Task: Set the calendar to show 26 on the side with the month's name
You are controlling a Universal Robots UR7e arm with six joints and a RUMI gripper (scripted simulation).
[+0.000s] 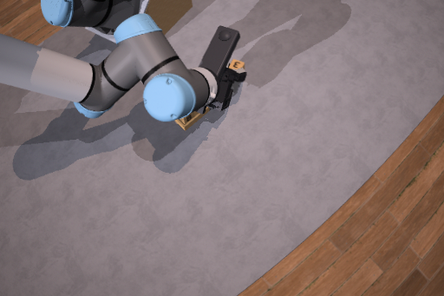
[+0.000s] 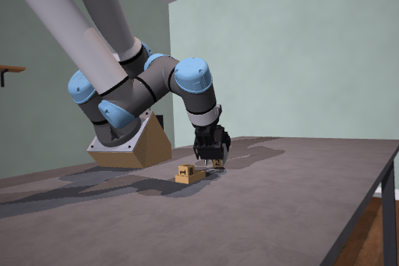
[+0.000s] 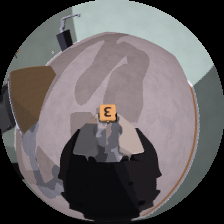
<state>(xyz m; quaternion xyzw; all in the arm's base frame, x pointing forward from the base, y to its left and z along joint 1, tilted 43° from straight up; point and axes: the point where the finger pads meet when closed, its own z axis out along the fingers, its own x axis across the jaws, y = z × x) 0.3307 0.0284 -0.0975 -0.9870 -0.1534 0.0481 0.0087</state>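
Observation:
My gripper [image 2: 217, 161] is shut on a small wooden number cube [image 1: 236, 65] and holds it low over the grey table, just right of the tray. The cube also shows in the exterior view [image 2: 217, 163] and in the wrist view [image 3: 108, 113], where its outward face carries a 3. The wooden calendar tray [image 2: 189, 177] sits on the table to the gripper's left; its corner shows under the arm in the top view [image 1: 189, 120]. A second cube [image 2: 185, 170] sits in the tray, its near face showing a 1. The tray's month side is hidden.
The robot's wooden base block [image 2: 134, 146] stands behind the tray at the back left. The table's right edge [image 2: 362, 200] drops to a wooden floor. A black box [image 3: 65, 39] stands far off by the wall.

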